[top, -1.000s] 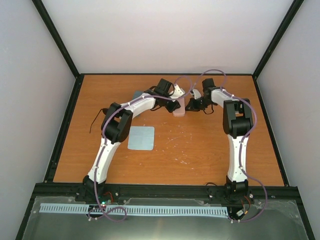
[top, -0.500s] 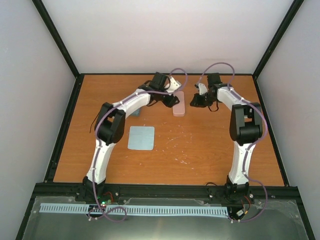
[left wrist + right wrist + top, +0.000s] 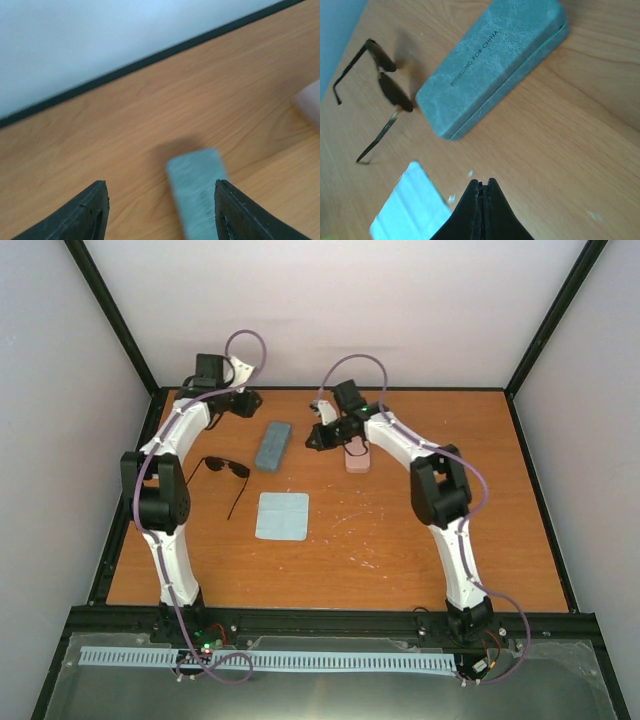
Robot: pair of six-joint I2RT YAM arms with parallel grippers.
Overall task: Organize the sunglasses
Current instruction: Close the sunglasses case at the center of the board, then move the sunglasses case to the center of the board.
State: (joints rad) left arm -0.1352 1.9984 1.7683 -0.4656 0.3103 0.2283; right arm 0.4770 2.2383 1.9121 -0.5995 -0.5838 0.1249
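Looking down from the overhead camera, I see the left pincer [image 3: 243,400] at the far left corner of the counter [image 3: 400,540]. The right pincer [image 3: 316,438] reaches across the middle, just beside the blue-grey case [image 3: 272,445]. The black sunglasses [image 3: 225,468] lie unfolded left of that case, arms spread, apart from both pincers. A pink case [image 3: 357,460] sits partly under the right arm. A light-blue cloth [image 3: 282,515] lies flat nearer the arm bases.

Only the left wrist camera shows me that its pincer is released: the two fingers stand wide apart with nothing gripped, and the case is a blur beyond them. Only the right wrist camera shows its pincer clenched on nothing over bare wood, and printed lettering on the case lid.

The counter is orange-brown wood with pale specks near the middle. Pale walls [image 3: 330,310] enclose it, edged by a black frame [image 3: 120,335].
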